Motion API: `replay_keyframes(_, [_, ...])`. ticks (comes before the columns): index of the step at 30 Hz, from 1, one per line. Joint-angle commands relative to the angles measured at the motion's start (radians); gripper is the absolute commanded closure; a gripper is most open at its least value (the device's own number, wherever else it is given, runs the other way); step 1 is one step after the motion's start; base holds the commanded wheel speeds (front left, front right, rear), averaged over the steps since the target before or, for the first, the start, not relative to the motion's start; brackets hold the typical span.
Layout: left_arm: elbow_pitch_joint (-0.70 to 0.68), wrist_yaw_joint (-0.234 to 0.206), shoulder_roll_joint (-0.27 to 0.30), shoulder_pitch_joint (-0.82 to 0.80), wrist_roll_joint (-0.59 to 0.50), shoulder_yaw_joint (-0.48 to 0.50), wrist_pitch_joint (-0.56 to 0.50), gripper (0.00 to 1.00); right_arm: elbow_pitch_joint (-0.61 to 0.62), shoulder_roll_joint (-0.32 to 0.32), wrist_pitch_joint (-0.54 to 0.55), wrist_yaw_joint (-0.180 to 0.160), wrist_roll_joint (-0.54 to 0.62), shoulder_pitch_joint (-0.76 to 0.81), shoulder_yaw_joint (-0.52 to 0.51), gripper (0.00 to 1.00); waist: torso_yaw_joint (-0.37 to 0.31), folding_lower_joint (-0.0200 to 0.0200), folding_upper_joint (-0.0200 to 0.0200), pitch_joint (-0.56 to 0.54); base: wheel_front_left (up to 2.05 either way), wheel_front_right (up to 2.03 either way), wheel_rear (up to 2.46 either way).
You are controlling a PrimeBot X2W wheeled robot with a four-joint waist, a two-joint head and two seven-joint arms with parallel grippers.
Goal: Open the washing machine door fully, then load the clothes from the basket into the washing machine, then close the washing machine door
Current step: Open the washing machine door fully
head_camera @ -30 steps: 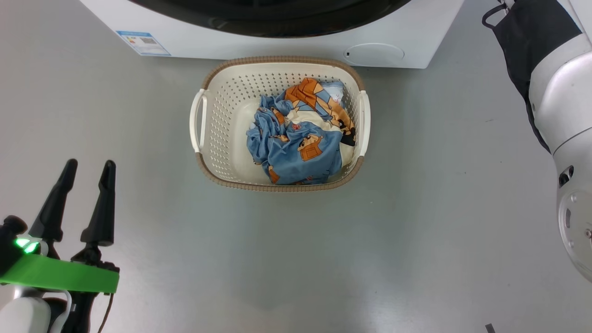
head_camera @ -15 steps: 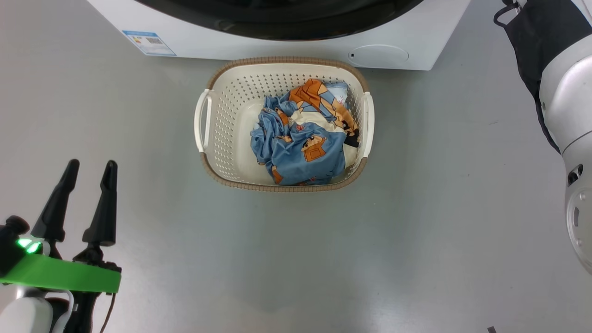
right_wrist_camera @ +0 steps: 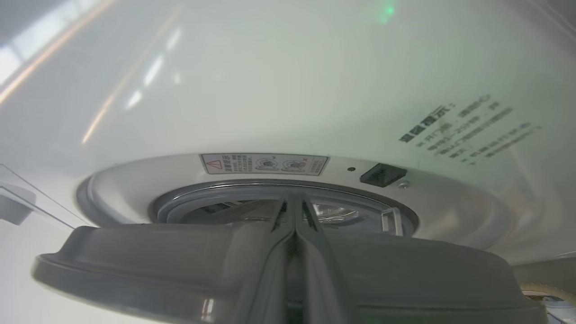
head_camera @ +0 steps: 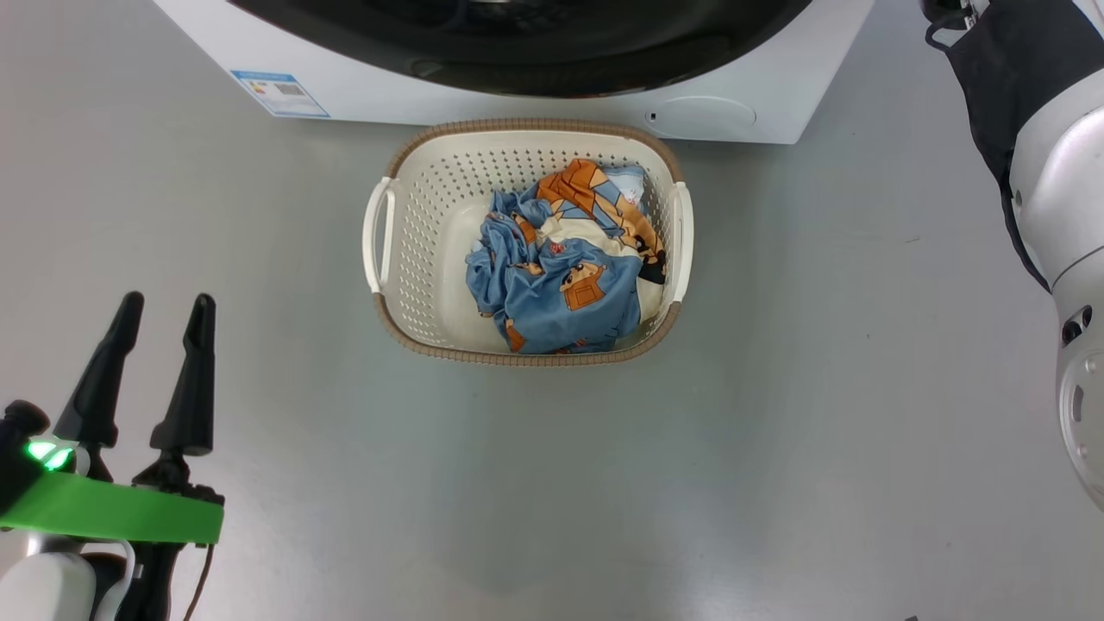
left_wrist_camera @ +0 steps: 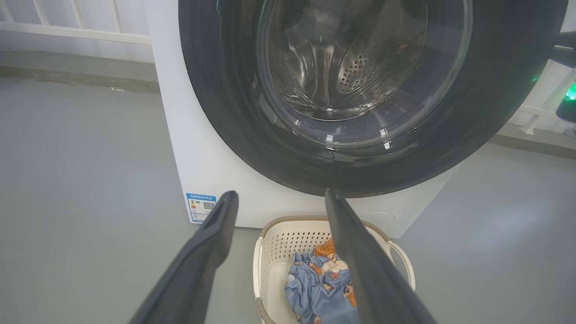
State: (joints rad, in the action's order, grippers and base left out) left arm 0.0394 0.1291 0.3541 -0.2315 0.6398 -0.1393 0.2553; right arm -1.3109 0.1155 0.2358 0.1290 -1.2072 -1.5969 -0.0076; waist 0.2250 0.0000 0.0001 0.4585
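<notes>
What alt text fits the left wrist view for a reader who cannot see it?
A round black washing machine door with a glass window looms above a cream basket of blue clothes on a grey floor. The left tool rises open and empty in the foreground.

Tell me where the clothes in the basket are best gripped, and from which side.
Probably a crumpled blue fold of the clothes, coming straight down from above: the basket walls enclose the pile all round, and the open left gripper could pinch a bunched ridge.
</notes>
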Motion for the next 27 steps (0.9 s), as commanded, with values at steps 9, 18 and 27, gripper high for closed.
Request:
replay_keyframes(9, [-0.030, 0.002, 0.039, -0.007, -0.001, 0.052, 0.006, 0.00, 0.020, -0.037, 0.087, 0.002, -0.002, 0.026, -0.004, 1.00, 0.000, 0.0000, -0.0001, -0.012, 0.00, 0.00, 0.00])
replay_keyframes(18, [-0.037, 0.002, 0.040, 0.000, -0.002, 0.054, 0.006, 0.00, 0.020, -0.001, 0.160, 0.002, 0.020, 0.047, -0.034, 1.00, -0.006, 0.0000, -0.0001, -0.022, 0.00, 0.00, 0.00])
replay_keyframes(27, [-0.043, 0.002, 0.037, -0.003, 0.000, 0.050, 0.006, 0.00, 0.020, 0.003, 0.179, 0.002, 0.055, 0.046, -0.067, 1.00, -0.002, 0.0000, -0.0001, -0.023, 0.00, 0.00, 0.00])
